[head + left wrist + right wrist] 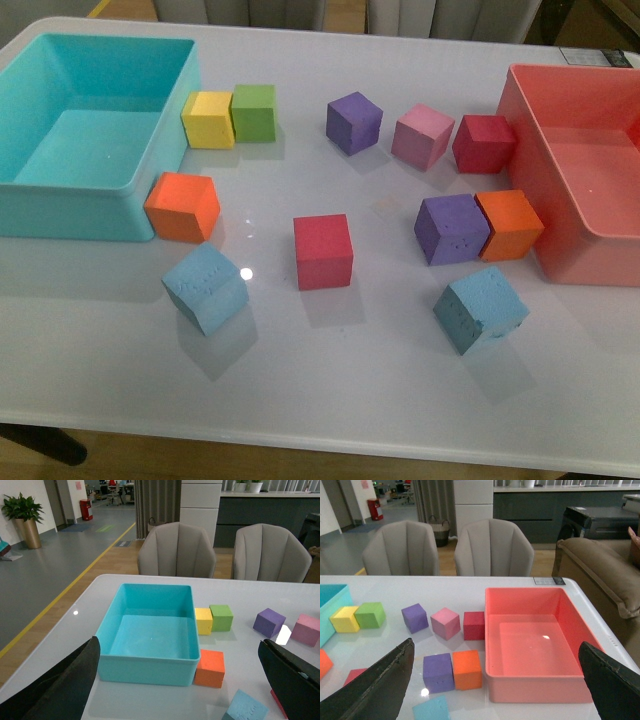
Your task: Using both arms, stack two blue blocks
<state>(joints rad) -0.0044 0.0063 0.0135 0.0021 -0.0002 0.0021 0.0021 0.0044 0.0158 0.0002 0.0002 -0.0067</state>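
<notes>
Table (330,400), blue blocks (205,288) (480,308) apart, left pincer (177,645) agape — empty, right pincer (495,646) likewise.

A: Surface?
B: Glossy white tabletop (330,400). Turquoise plastic bin (60,205) at its left end, coral-pink plastic bin (575,265) at its right.
A: Loose items?
B: Foam cubes, all single-layer. Far row: yellow foam cube (208,120) touching green foam cube (254,111), beside the turquoise bin. Then far purple foam cube (353,122), pink foam cube (423,136), crimson foam cube (484,143).
A: Middle?
B: Left orange foam cube (182,207) at the turquoise bin's near corner. Red foam cube (323,251) centre. Near purple foam cube (451,229) touching right orange foam cube (510,225), just beside the coral-pink bin.
A: Blues?
B: Left sky-blue foam cube (205,288) and right sky-blue foam cube (480,309), nearest the front edge, well apart, both skewed.
</notes>
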